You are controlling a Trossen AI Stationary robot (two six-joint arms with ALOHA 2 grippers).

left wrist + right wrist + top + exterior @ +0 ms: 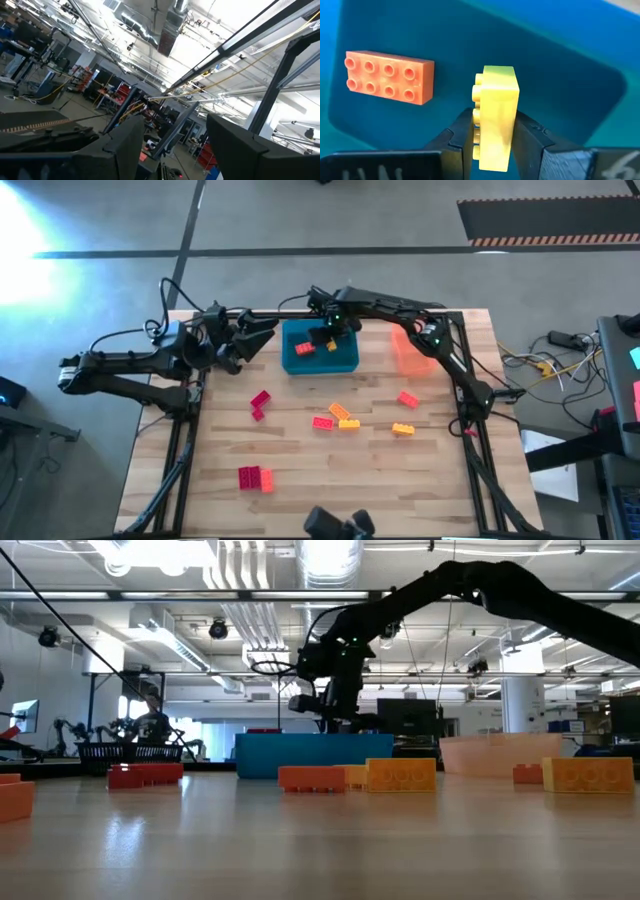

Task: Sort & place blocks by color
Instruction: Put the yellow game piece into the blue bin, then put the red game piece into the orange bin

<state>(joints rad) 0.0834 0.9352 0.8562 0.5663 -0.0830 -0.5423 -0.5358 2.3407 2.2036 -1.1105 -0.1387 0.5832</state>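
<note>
A yellow block (495, 112) is being pinched on its two broad faces by the right gripper (494, 131), seen best in the right wrist view. The block is being held on edge, studs facing sideways, long axis running away from the fingers toward the blue tray (560, 75) floor. A red block (389, 76) is lying flat in the tray, studs up, well apart from the held one.

In the high view the right arm is being stretched from the table's 3 o'clock edge across to 12 o'clock, with the right gripper (330, 337) over the blue tray (345, 363); the red block (304, 349) is showing inside, while the held block is peeking out just below the gripper. The left gripper (262, 337) is being held at 10 o'clock, just beside the tray, pointing toward it. Its fingers (125, 150) are being held apart with nothing between them in the left wrist view, aimed up at the ceiling.

Loose blocks are lying around the table centre: pink (260, 402) at 9 o'clock, orange (340, 413) and red (322, 422) at centre, yellow (403, 429) and red (408, 399) toward 3 o'clock, a pink-red pair (254, 477) at 7 o'clock. An orange tray (410, 352) is standing at 1 o'clock.

In the low view the gripper (335, 710) is reaching down behind the tray (315, 755) rim.
</note>
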